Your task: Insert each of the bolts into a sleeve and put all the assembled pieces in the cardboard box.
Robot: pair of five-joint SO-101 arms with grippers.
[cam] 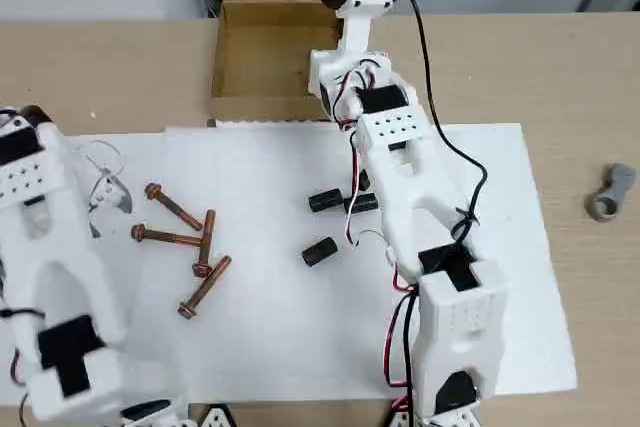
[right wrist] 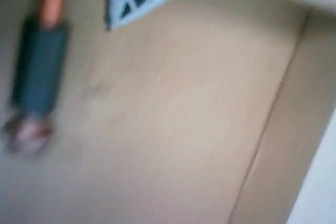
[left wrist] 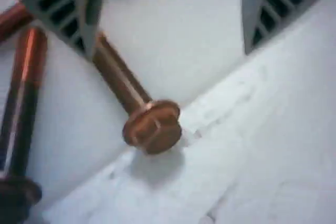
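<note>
Closest in: left gripper [left wrist: 168, 35] spread wide, holding nothing, parked right over a copper-coloured metal bolt with a flanged hex head [left wrist: 152, 127]. Bolt lying flat on the white foam sheet [cam: 270, 347], shank tucked under 1 finger. 3 more copper bolts [cam: 205, 287] just beside it, some touching, so 4 loose in total and none sleeved yet. Smooth shiny shanks, so probably keen to roll a bit on that soft, slightly grainy foam.

Further out, mid-sheet: 4 short black cylindrical sleeves [cam: 319, 251] on their sides. Matte, plastic or rubber, hard to say which. Not paired with anything so far.

Farthest: shallow brown cardboard box [cam: 255, 57] just past the sheet's far edge, with the right gripper [cam: 338, 65] over it. Open or closed there? Can't tell. Inside, 1 bolt already pushed through a black sleeve [right wrist: 39, 72], apparently resting on the plain flat box floor. Going by that, 1 piece done, 4 bolts left to assemble and drop in.
</note>
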